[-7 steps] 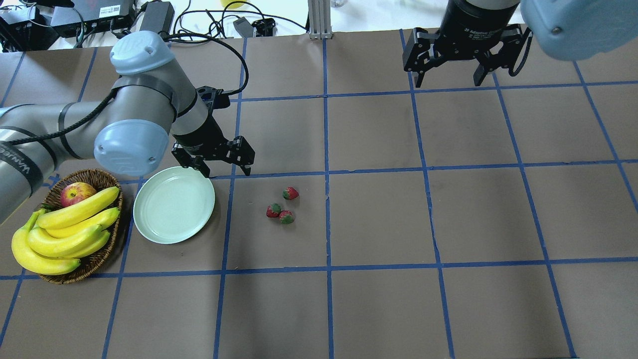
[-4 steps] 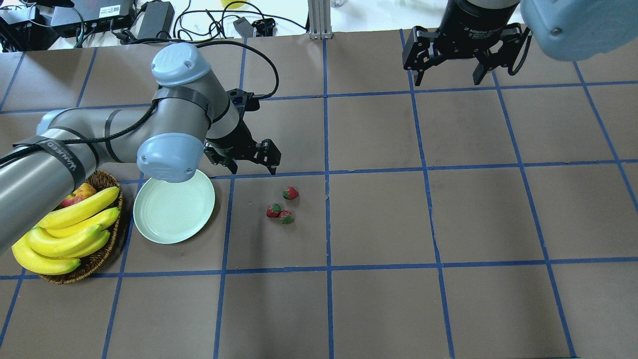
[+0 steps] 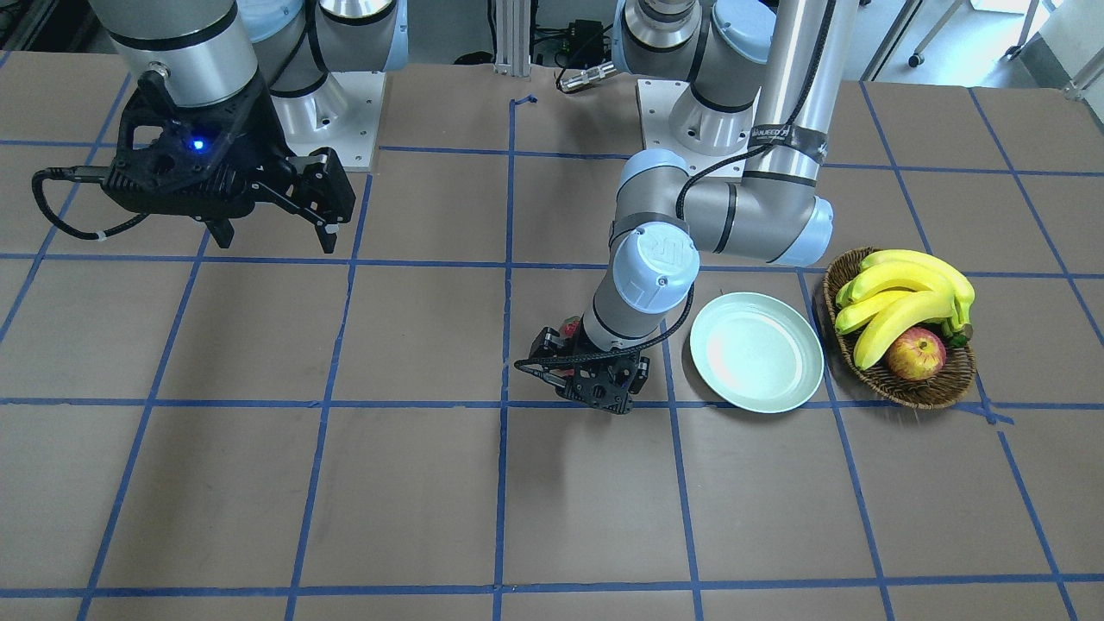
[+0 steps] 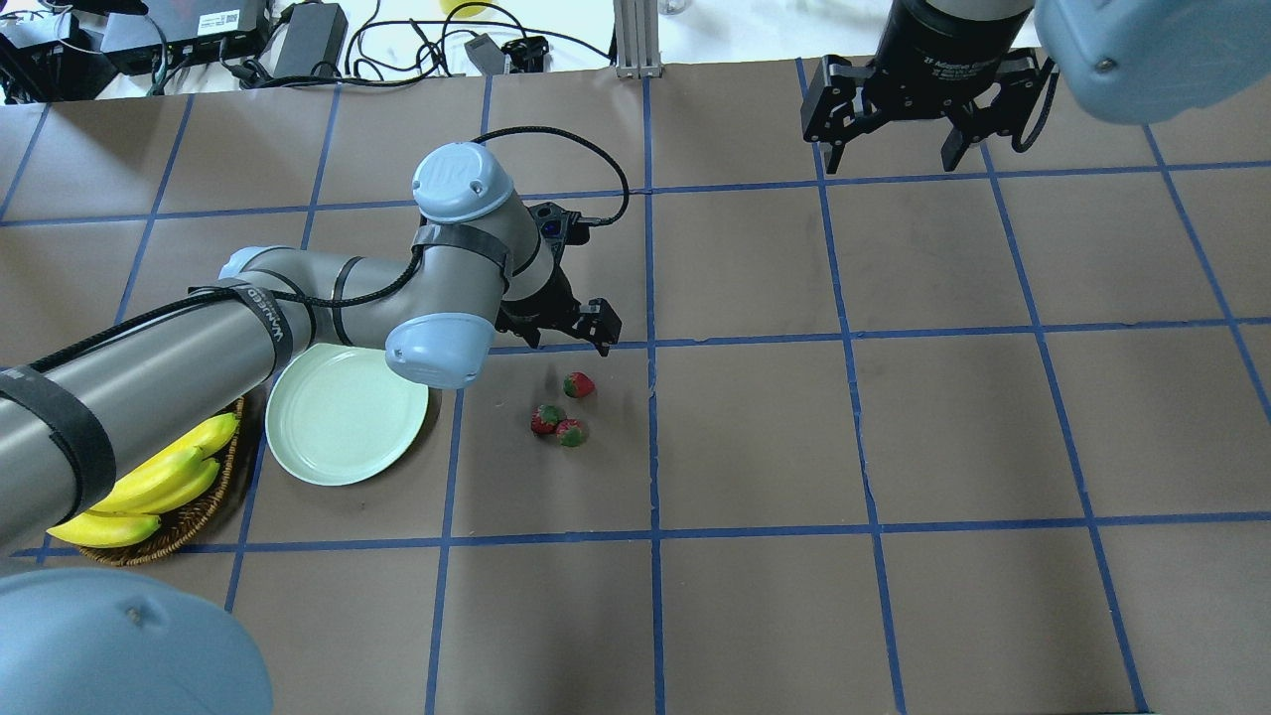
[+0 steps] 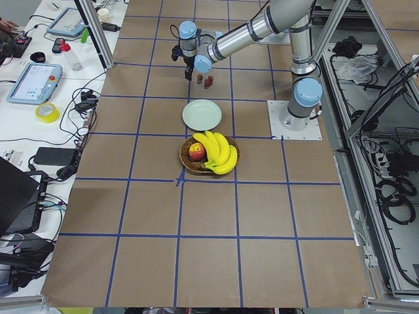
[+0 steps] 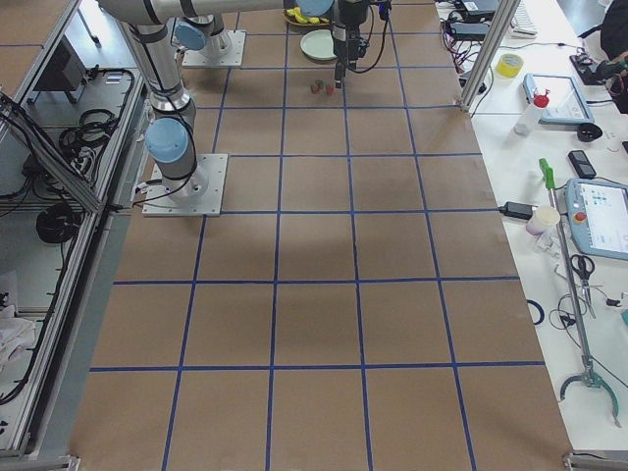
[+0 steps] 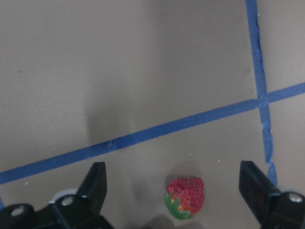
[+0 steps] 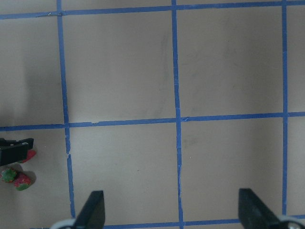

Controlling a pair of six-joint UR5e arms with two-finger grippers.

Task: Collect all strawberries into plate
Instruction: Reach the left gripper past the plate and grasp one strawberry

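From across the table, the left arm folds down at the elbow, with the left gripper (image 3: pixel 591 386) low just beside the mint plate (image 3: pixel 780 392). The wicker basket (image 3: pixel 914 395) next to the plate holds bananas (image 3: pixel 897 289) and an apple (image 3: pixel 916 354). From overhead, the three strawberries (image 4: pixel 579 384) lie on the paper to the plate's right, apart from it, just short of the left gripper's spread fingers. The right gripper (image 4: pixel 891 159) hangs wide open at the far edge. The left wrist camera shows one strawberry on the paper between the parted fingertips, untouched.
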